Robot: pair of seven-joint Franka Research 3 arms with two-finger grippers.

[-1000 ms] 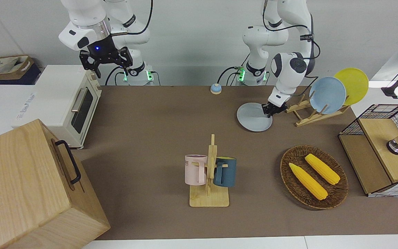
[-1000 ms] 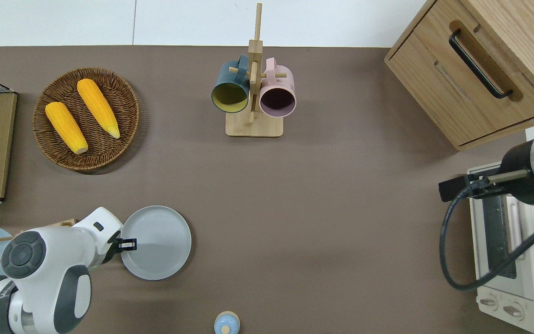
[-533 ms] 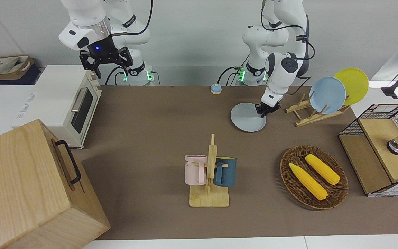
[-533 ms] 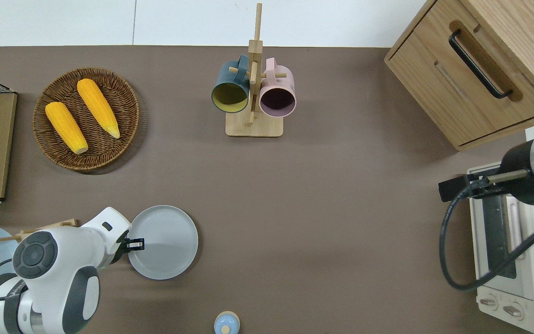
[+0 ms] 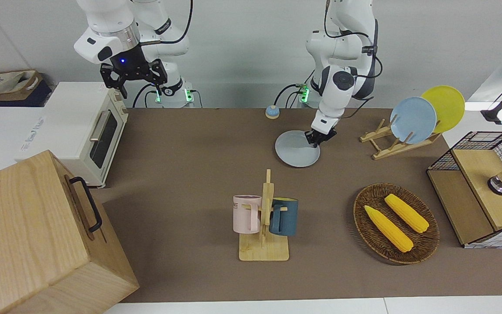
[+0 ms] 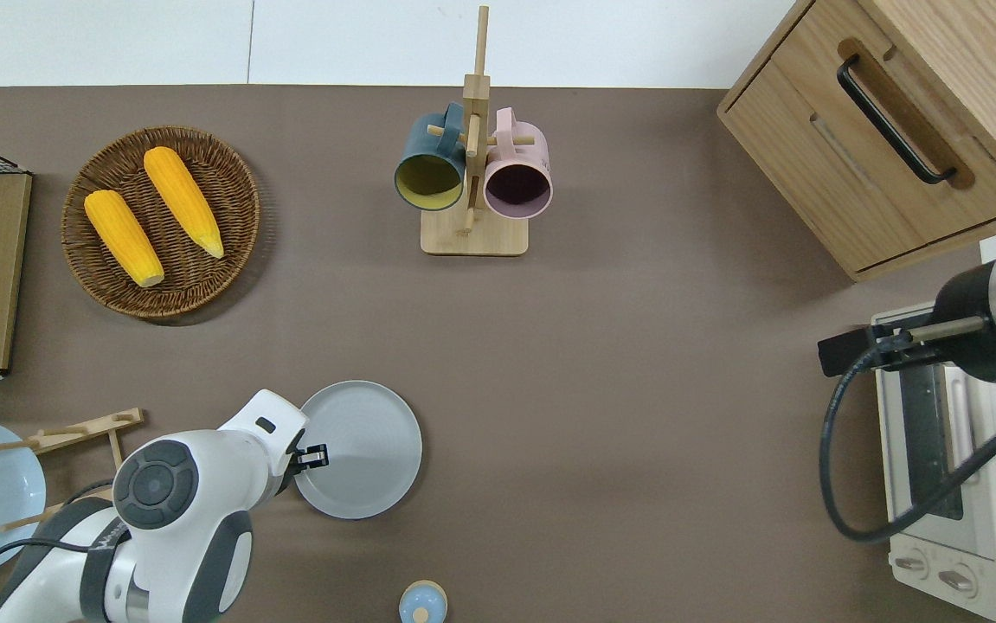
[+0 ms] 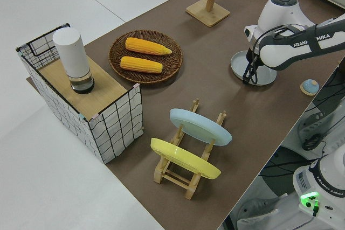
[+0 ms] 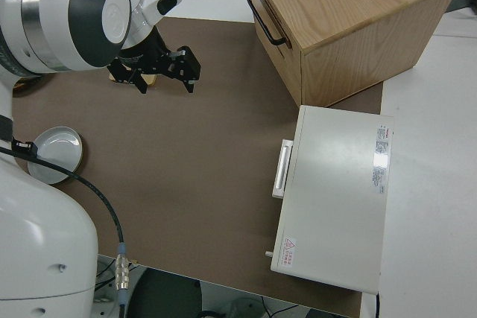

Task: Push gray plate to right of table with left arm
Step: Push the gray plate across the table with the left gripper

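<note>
Sliding away from the plate rack (image 5: 390, 144), the gray plate (image 6: 368, 450) is travelling across the tabletop (image 6: 636, 389) toward the right arm's end, the left pincer (image 6: 314, 456), opening unclear, pressing its rim.

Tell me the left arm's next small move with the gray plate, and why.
Probably keep sliding toward the right arm's end. The left gripper sits on the gray plate at its rim toward the left arm's end, and the plate lies short of the table's middle, with bare tabletop ahead up to the toaster oven. The right arm is parked.
</note>
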